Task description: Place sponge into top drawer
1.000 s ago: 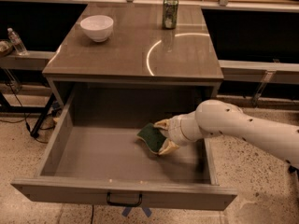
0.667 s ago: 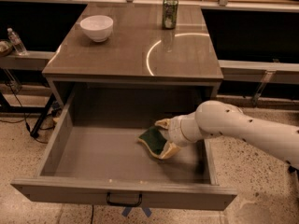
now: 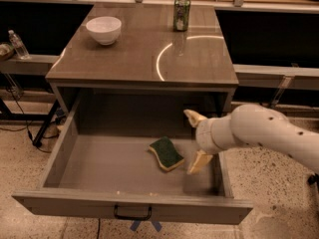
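The sponge (image 3: 166,153), dark green on top with a pale yellow base, lies on the floor of the open top drawer (image 3: 99,161), right of centre. The drawer's front panel carries a small dark handle (image 3: 132,214). My gripper (image 3: 195,140) is open just right of the sponge, inside the drawer near its right wall. One pale fingertip (image 3: 193,117) points up and back, the other (image 3: 199,163) down toward the drawer floor. Nothing is between them. The white arm (image 3: 264,133) reaches in from the right.
On the tabletop (image 3: 144,54) stand a white bowl (image 3: 103,30) at back left and a green drinks can (image 3: 181,14) at back centre. A water bottle (image 3: 18,45) stands on a ledge at far left. Black table legs and cables are on the floor at left.
The gripper has let go of the sponge and opened. The sponge now lies flat on the drawer floor, and the gripper has drawn back slightly to the right.
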Controlling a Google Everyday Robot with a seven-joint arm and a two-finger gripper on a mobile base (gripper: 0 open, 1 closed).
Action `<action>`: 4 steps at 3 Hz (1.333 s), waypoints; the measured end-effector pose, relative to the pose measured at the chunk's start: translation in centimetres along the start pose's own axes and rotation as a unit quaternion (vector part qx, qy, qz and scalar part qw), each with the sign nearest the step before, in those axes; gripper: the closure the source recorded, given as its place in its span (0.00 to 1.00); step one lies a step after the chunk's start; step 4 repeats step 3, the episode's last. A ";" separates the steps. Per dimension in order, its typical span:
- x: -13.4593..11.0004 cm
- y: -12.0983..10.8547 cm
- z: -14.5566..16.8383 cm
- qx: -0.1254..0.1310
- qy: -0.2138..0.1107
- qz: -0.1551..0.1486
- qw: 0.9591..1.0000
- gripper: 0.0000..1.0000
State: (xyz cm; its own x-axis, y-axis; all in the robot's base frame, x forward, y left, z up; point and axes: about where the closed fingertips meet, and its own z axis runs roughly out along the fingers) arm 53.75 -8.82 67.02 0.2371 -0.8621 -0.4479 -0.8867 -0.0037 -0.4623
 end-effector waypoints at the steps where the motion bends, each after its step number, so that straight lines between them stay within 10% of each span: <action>1: 2.1 -1.4 -7.4 0.053 0.047 0.022 0.997 0.00; 2: 2.6 -3.5 -14.9 0.116 0.073 0.028 0.990 0.00; 4: 3.0 -3.6 -16.7 0.130 0.080 0.031 0.988 0.00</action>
